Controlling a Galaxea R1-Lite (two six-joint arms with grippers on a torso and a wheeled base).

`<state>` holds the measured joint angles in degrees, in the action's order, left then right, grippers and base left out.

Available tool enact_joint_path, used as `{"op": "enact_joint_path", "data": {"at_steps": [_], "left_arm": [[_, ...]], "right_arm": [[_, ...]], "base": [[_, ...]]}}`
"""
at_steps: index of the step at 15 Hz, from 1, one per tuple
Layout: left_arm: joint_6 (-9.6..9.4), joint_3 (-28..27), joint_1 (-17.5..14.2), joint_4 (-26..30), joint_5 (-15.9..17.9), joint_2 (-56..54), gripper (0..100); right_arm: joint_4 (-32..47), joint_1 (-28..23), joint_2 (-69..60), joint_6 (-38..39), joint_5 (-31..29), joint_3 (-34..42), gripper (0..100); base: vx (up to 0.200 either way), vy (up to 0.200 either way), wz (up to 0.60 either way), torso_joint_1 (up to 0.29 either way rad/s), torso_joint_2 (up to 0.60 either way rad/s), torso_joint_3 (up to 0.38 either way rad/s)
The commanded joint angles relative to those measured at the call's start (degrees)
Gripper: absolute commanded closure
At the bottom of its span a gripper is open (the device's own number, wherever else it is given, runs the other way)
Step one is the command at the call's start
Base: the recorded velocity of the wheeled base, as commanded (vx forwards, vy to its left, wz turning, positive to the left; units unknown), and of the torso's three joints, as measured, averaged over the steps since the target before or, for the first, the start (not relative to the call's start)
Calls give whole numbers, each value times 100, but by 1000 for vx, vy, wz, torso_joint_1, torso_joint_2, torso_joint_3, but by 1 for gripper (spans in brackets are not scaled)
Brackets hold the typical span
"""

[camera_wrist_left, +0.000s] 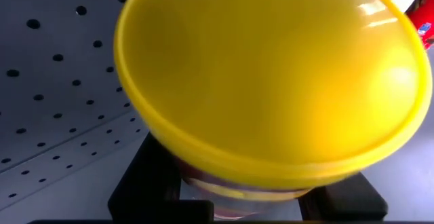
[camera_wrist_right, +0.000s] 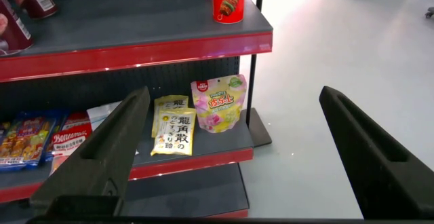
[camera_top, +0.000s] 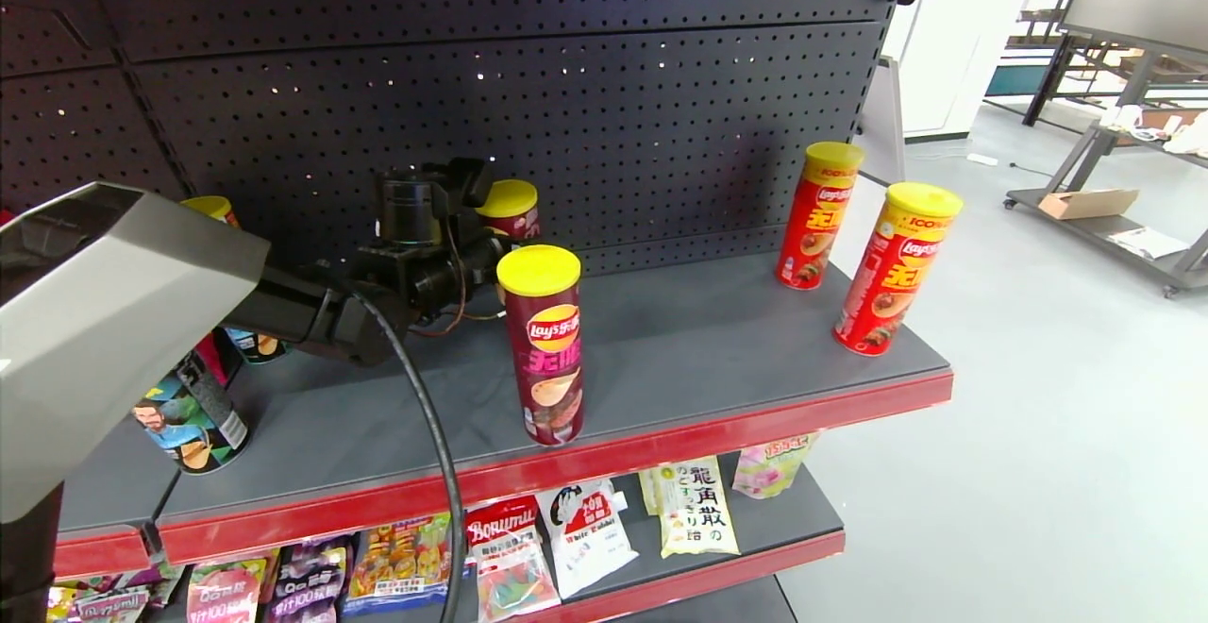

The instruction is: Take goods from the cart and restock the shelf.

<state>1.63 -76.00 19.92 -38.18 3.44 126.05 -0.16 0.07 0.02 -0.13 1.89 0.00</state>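
Shelf (camera_top: 679, 359): two red cans (camera_top: 816, 217) at right end, one maroon can (camera_top: 541, 349) at front edge, second can (camera_wrist_left: 271, 75) clamped in left pincer (camera_wrist_left: 244, 195); right pincer (camera_wrist_right: 234, 95) wide.

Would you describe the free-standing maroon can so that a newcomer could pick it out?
Find the upper grey shelf with a red lip. Midway along that lip stands the maroon can. The rear can is in the left claw; the right-hand cans are red.

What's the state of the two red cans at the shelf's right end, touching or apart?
Apart. The head view shows a strip of the shelf between the rear red can and the front red can; their sides never meet.
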Motion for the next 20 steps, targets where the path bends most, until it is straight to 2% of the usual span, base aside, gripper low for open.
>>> {"op": "enact_joint_path", "data": {"at_steps": [1,18,19,20], "left_arm": [[21,-38,21,30,-1,95,100],[48,-91,38,-58,25,227,100],[48,-91,38,-49,25,218,0],[48,-82,38,-49,25,209,0]], "right_arm": [[-2,1,-2,-4,4,0,0],[-2,1,-2,-4,4,0,0],[-2,1,-2,-4,4,0,0],[-2,1,-2,-4,-4,0,0]], "base": [[0,0,0,0,0,0],[0,0,0,0,0,0],[0,0,0,0,0,0],[0,0,0,0,0,0]]}}
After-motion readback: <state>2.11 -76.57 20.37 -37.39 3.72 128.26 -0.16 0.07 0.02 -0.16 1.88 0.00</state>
